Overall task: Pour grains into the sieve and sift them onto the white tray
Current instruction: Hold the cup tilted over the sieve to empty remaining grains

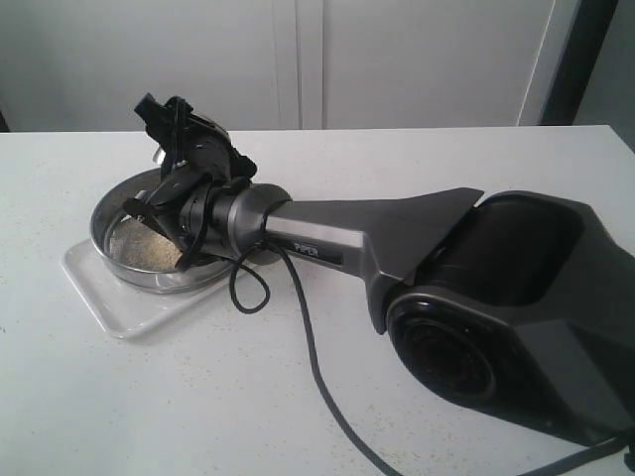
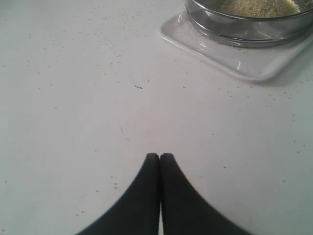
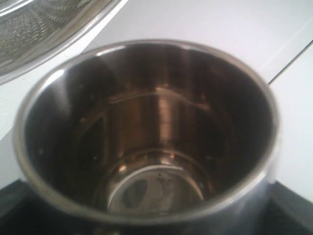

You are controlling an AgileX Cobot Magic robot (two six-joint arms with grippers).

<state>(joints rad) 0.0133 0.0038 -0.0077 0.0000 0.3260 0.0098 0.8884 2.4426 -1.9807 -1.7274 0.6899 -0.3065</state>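
The sieve [image 1: 124, 213] is a wide steel ring resting on the white tray [image 1: 109, 302], with a heap of golden and pale grains [image 1: 144, 248] on its mesh. My right gripper [image 1: 169, 193] reaches across over the sieve and is shut on a small steel cup [image 3: 146, 132], whose inside is bare of grains. The sieve's mesh [image 3: 29, 24] shows just beyond the cup's rim. My left gripper [image 2: 160, 156] is shut on nothing above the bare table. It sits well short of the sieve [image 2: 244, 27], the grains [image 2: 259, 6] and the tray [image 2: 244, 66].
Stray grains [image 2: 105, 22] dot the white table around the tray. The right arm's dark link [image 1: 377, 233] and bulky base [image 1: 516, 307] cover the right of the exterior view, and a black cable [image 1: 313, 357] trails over the table towards the front. Behind the table is a white wall.
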